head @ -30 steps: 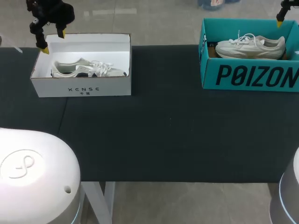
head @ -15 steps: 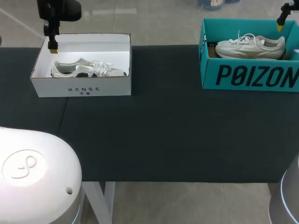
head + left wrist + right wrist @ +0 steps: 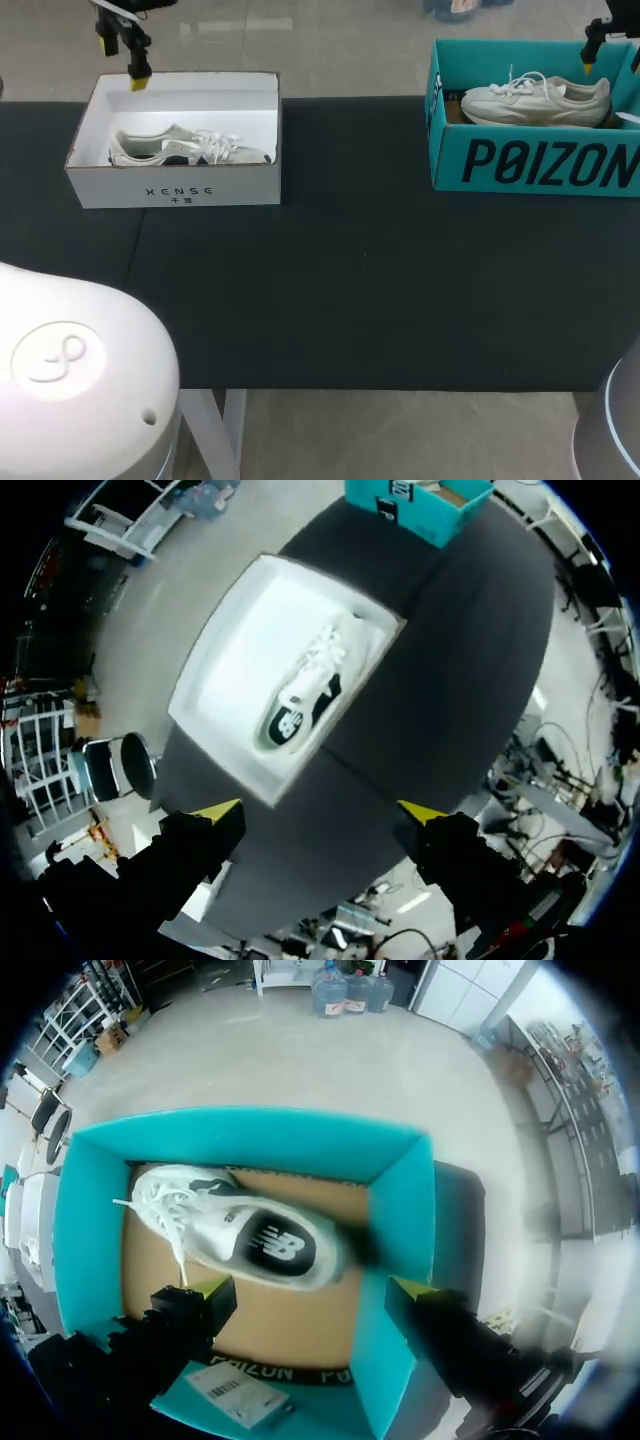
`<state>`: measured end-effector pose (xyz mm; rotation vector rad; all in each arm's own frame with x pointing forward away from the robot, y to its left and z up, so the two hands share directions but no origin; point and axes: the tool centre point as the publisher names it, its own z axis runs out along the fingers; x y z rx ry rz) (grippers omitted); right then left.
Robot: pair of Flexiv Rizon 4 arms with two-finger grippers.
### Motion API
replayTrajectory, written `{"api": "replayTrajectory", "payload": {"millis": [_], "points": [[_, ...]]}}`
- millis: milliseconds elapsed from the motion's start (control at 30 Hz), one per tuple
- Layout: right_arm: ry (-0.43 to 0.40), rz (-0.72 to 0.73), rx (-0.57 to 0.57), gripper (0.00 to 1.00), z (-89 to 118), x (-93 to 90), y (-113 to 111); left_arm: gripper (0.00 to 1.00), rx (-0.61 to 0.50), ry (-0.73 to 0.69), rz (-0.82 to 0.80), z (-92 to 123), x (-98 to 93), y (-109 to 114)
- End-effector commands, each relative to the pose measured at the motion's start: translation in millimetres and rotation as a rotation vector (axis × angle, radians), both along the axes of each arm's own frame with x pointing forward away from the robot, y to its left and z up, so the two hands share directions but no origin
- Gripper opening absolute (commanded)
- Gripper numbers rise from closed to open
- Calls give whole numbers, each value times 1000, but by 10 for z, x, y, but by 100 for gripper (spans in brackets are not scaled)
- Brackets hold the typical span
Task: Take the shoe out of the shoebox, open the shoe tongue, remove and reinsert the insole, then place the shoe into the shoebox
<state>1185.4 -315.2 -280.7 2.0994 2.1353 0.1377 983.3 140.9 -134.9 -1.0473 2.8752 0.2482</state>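
While hanging over white box (image 3: 175, 190) and shoe (image 3: 150, 148), holds left gripper (image 3: 320, 810) agape; holds right gripper (image 3: 308, 1288) agape over teal box (image 3: 400, 1210), second shoe (image 3: 250, 1245).

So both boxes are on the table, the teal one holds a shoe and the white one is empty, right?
No: the white box holds a pale sneaker too, as the head view shows. The teal box does hold a shoe, and both sit on the table.

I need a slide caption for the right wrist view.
Open right hand above a white shoe lying in the teal shoebox.
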Motion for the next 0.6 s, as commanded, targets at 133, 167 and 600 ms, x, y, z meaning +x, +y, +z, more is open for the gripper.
{"api": "replayTrajectory", "payload": {"millis": [133, 167, 600], "points": [[20, 2, 0, 100, -211, 0, 64, 100, -321, -201, 1153, -33, -111, 241], [23, 2, 0, 100, -229, -10, 89, 100, -322, -219, 1200, -28, -126, 268], [69, -13, 15, 100, -551, 34, 1, 100, -353, -200, 1372, -103, -247, 383]]}}
